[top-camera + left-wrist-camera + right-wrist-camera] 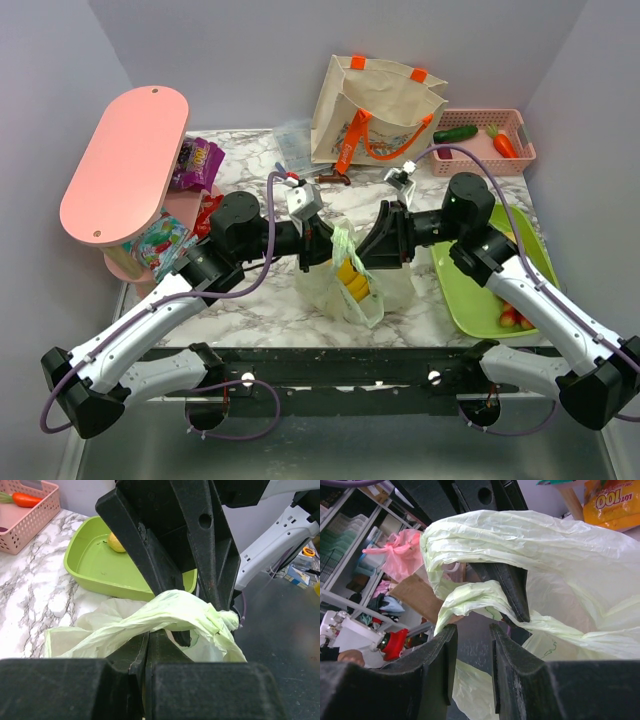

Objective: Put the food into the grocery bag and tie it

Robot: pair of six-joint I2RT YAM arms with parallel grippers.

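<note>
Left jaws pressed together at the bag's (395, 290) twisted handle (170, 607), plastic draped over them. The bag sits on the table (250, 305), bananas (350, 280) inside. Right jaws at the handle too, slightly spread, pinching nothing. Tray (470, 300) right of the bag: one yellow fruit (116, 542) and some reddish ones.

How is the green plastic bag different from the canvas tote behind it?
The grocery bag is thin, translucent pale green plastic; the canvas tote is opaque beige cloth with orange handles. The grocery bag slumps crumpled mid-table; the canvas tote stands upright at the back. Both rest on the marble table.
</note>
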